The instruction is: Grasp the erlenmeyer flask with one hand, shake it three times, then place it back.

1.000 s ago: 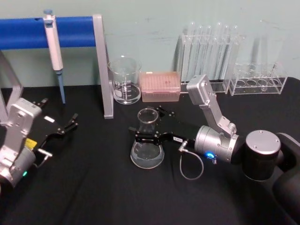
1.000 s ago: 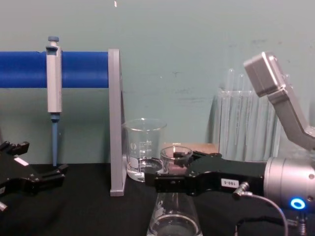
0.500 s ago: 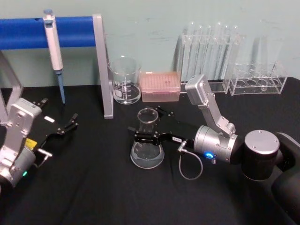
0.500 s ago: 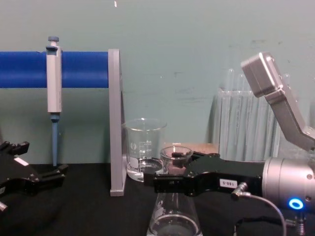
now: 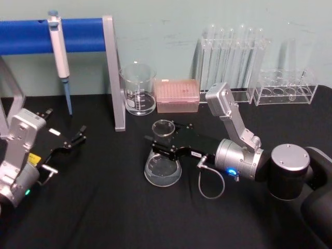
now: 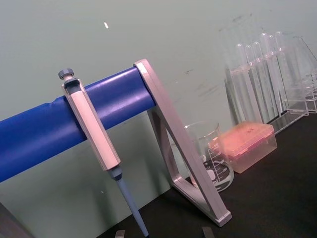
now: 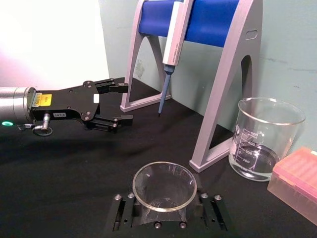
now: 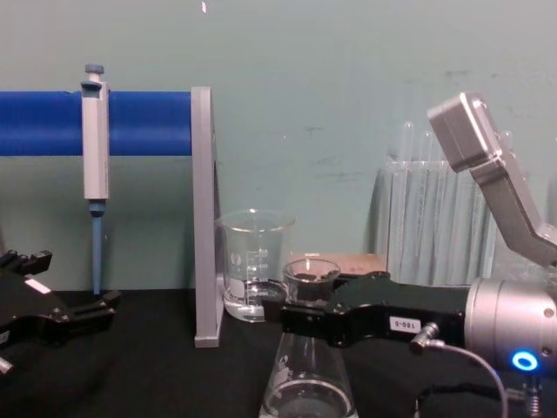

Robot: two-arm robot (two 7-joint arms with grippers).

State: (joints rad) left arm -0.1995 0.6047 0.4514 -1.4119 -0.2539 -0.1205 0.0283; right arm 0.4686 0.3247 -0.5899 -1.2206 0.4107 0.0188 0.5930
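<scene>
Two black fingers [image 7: 122,214] of the right gripper [image 5: 167,140] pinch the narrow neck of the one erlenmeyer flask [image 5: 163,170], one finger on each side just under the flared rim. The flask stands upright near the middle of the black counter [image 5: 104,207], mouth up and a little clear liquid in its wide bottom. Its base seems to rest on the counter, though the angle leaves that unsure. The right gripper reaches the flask from the robot's right, and one grey cable [image 5: 210,181] loops from its wrist down onto the counter.

Behind the flask stand one clear beaker [image 5: 138,89] with printed graduations and one pink tip box [image 5: 177,95], side by side near the back wall. Further right are two clear racks: one tall rack [image 5: 231,57] holding a row of long test tubes, and one low rack [image 5: 287,88] with round holes along its top. To the left of the beaker is one stand with a blue bar [image 5: 83,35] and a grey upright, and one pipette [image 5: 58,46] hangs on it, tip pointing down.

The left gripper [image 7: 124,102] lies low over the left part of the counter, well apart from the flask, its two fingers spread and holding nothing.
</scene>
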